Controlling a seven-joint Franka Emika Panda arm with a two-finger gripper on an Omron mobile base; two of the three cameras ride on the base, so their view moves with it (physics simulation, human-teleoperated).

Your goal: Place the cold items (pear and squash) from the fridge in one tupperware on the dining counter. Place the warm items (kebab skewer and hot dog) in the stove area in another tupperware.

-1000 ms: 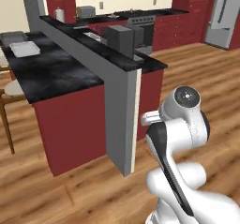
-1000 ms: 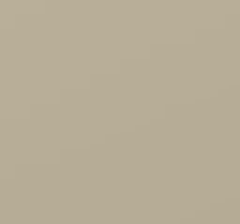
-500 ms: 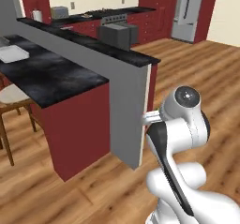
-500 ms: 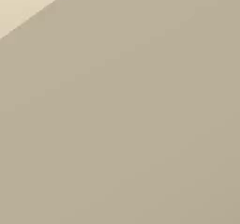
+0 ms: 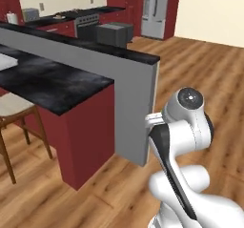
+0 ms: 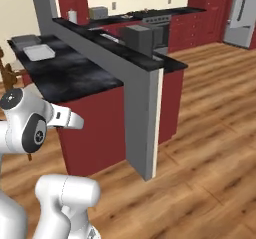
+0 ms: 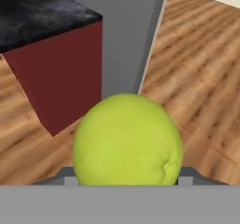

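Claw (image 7: 126,183) gripping pear (image 7: 127,141) | near dining counter (image 7: 42,17) end

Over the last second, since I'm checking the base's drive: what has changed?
The base has turned: the kitchen behind the dining counter has swung left in the left base view, and the right base view, blank beige before, now shows it. The arm's pose looks unchanged. The pear sits at the gripper in the hand view.

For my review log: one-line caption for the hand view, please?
Gripper carrying the yellow-green pear toward the end of the dining counter, above wood floor.
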